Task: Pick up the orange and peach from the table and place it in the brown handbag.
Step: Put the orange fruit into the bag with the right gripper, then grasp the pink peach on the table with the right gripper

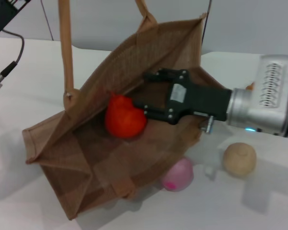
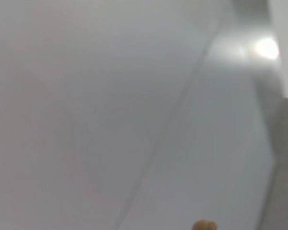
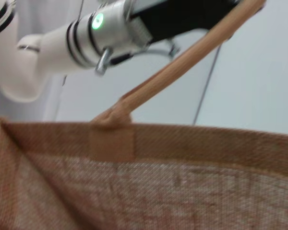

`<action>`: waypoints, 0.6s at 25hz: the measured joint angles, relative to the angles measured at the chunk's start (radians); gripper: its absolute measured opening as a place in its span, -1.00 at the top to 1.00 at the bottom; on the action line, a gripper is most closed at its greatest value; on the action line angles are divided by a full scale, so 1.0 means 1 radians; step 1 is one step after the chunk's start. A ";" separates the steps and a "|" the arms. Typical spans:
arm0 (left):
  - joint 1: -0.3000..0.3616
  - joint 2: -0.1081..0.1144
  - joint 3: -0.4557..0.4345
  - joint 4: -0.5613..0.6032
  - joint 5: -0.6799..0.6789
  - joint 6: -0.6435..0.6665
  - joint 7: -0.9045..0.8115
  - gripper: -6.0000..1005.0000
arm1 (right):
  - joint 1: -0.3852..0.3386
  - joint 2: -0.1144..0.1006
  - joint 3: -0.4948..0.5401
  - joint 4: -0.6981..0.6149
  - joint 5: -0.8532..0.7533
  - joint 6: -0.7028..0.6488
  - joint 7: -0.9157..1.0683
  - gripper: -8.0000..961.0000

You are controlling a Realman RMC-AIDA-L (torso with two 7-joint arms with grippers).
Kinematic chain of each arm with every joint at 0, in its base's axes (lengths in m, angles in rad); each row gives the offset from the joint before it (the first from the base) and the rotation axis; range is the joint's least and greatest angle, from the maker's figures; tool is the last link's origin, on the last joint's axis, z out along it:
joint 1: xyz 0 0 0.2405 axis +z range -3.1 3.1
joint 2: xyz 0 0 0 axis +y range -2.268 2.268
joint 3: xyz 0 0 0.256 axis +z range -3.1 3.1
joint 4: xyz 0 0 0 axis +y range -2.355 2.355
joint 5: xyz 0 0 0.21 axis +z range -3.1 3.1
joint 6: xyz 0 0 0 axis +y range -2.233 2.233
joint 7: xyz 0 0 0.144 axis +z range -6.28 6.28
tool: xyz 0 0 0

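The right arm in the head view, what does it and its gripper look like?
The right gripper is matte black with angular, linked fingers and small silver screws. Behind it sits a brushed silver cylindrical wrist, then a pale grey housing with slotted vents and a small blue-green light underneath. The right wrist view shows the other arm: white, silver ring, green light.

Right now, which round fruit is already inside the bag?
The orange, bright orange-red, inside the brown handbag. The pink peach and beige ball lie outside on the table.

Beside my black right gripper (image 1: 143, 91) sits the bright orange-red orange (image 1: 125, 118), inside the tan-brown woven handbag (image 1: 72, 153); below, the pale pink peach (image 1: 178, 174) and a beige ball (image 1: 239, 159).
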 joint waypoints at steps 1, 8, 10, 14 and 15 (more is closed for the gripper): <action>0.005 -0.001 -0.007 -0.003 0.000 0.013 0.006 0.75 | -0.009 0.000 0.010 -0.009 0.000 -0.015 0.002 -0.39; 0.044 0.001 -0.082 -0.051 0.000 0.089 0.073 0.76 | -0.104 -0.004 0.109 -0.108 0.000 -0.182 0.006 -0.39; 0.050 0.000 -0.094 -0.051 0.000 0.103 0.080 0.76 | -0.123 -0.004 0.126 -0.133 0.000 -0.225 0.007 -0.39; 0.062 -0.001 -0.112 -0.051 0.000 0.139 0.096 0.76 | -0.162 -0.005 0.193 -0.175 0.002 -0.257 0.008 -0.39; 0.063 -0.001 -0.115 -0.051 0.000 0.147 0.099 0.76 | -0.170 -0.005 0.212 -0.184 0.003 -0.256 0.008 -0.39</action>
